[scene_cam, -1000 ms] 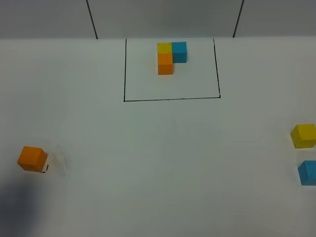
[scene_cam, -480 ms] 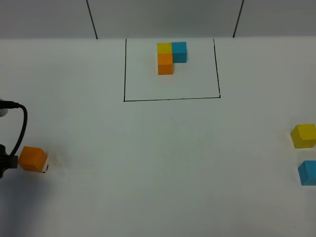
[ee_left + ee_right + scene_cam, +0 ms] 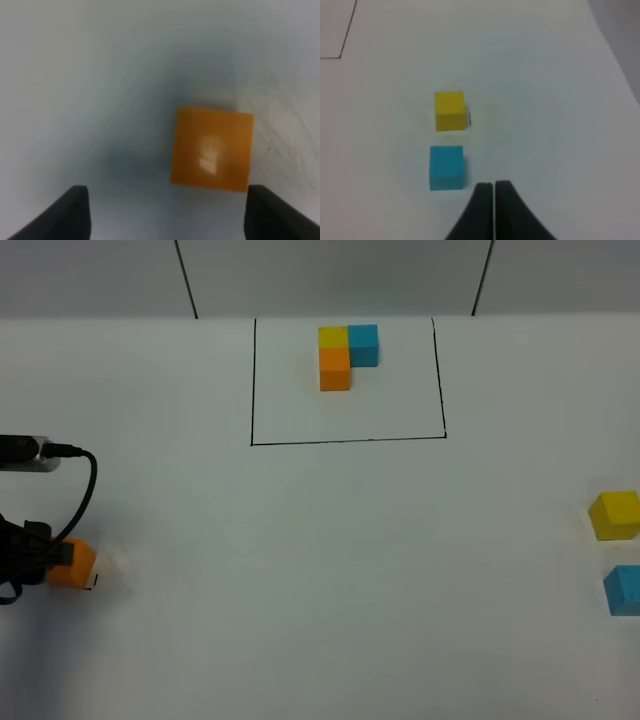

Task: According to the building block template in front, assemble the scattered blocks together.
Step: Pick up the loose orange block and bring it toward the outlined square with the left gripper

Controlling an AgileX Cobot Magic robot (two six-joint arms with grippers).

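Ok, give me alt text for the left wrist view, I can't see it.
A blurred orange cube sits on the white table, a pale glare spot on its top face. The left tool is open, its two dark fingertips spread wider than the cube, which lies closer to one of them.

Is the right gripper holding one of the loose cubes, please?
No, the right gripper has its fingers shut together on nothing, while the yellow cube and blue cube lie free on the table.
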